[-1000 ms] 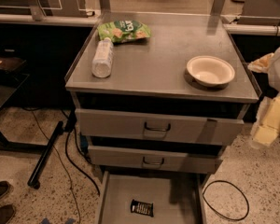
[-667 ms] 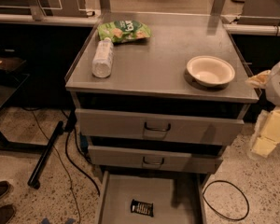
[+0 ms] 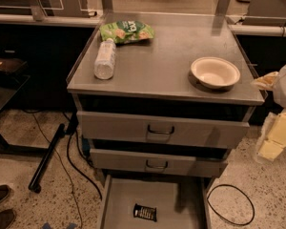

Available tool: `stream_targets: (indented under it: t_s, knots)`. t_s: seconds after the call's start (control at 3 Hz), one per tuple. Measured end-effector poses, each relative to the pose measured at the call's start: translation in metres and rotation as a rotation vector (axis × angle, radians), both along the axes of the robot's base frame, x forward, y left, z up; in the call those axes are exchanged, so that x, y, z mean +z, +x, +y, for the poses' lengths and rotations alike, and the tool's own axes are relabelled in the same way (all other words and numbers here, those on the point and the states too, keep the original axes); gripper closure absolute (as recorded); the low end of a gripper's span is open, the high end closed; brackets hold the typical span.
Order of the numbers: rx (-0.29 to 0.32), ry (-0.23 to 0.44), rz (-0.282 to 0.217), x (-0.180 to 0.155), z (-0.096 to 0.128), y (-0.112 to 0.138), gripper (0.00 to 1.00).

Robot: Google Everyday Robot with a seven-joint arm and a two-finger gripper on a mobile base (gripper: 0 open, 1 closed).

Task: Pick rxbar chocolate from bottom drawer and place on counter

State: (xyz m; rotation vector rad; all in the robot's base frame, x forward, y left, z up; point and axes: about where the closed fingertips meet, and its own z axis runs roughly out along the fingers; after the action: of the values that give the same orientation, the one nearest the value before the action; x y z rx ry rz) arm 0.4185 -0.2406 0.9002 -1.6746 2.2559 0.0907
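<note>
The rxbar chocolate (image 3: 145, 212) lies flat on the floor of the pulled-out bottom drawer (image 3: 121, 199), lower centre of the frame. The gripper (image 3: 275, 140) hangs at the right edge, beside the tabletop (image 3: 167, 66); it is open and empty.

Black wrapper with white lettering on the rxbar chocolate (image 3: 145, 212), against the plain grey bottom drawer (image 3: 119, 199). Brushed steel-grey counter (image 3: 162, 66); green snack bag (image 3: 126, 31) with white print; clear, pale bottle (image 3: 105, 58); cream bowl (image 3: 215, 72). Pale yellow gripper (image 3: 272, 144) at the right edge, beside the drawers. Speckled beige terrazzo floor (image 3: 271, 194)
</note>
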Motion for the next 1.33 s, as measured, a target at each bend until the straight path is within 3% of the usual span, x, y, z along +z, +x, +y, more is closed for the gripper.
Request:
stream_targets:
  t_s: [0.33, 1.0, 1.33]
  knots:
    - [0.01, 0.067, 0.009, -0.031, 0.003, -0.015, 0.0]
    - [0.016, 0.167, 0.13, -0.152, -0.013, -0.058, 0.0]
    - [0.017, 0.174, 0.143, -0.161, -0.014, -0.061, 0.0]
